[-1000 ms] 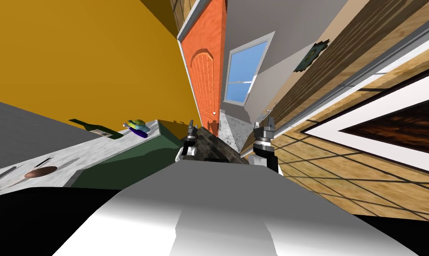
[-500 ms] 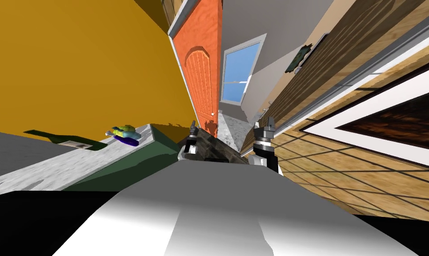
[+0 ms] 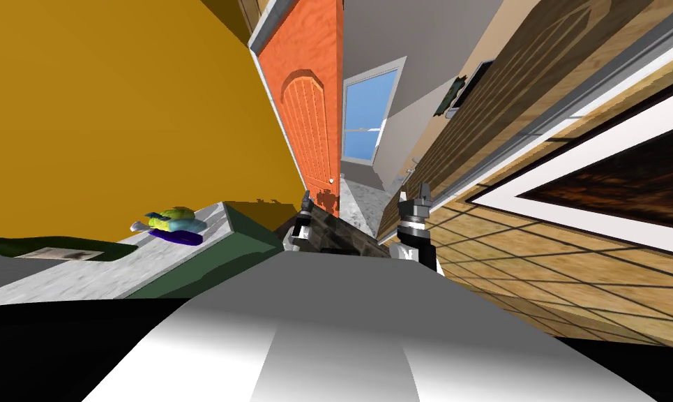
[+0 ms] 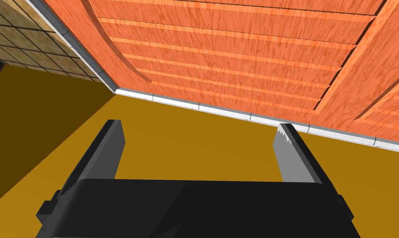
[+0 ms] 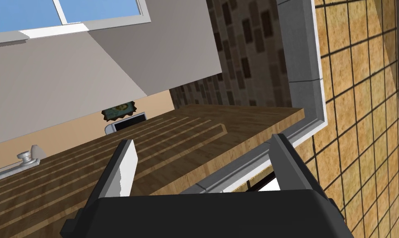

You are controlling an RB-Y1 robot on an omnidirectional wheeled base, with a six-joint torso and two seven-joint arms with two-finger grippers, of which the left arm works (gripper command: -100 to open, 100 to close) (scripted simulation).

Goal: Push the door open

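Nearest the robot, two hands are raised in front of the chest. The left hand (image 3: 304,201) is empty, with its two fingers spread wide. The right hand (image 3: 423,190) is also empty and wide, well apart from the left on the right side.

On the near left stands one green cabinet with a pale marble bench (image 3: 84,276). It carries one dark green bottle (image 3: 21,244) standing upright and one small yellow, blue and purple toy (image 3: 169,220). Neither is in the line of either hand.

There is one orange door (image 3: 314,118), ahead of the left hand and slightly to its far side. Its long axis is upright. The left hand is plainly the nearer of the two. From that wrist, the fingers point at the yellow wall (image 3: 118,105) just short of the grey frame strip (image 4: 219,110), and the ribbed door panel lies directly beyond the strip. No contact with the door shows.

One small pale knob (image 3: 331,181) sits near the door's right edge. To the right of that edge a gap shows pale floor and, farthest off, one window (image 3: 361,115). The door therefore appears to be partly open already.

My assessment is that the push belongs to the left hand, which should move forward and a little right, off the wall and onto the panel.
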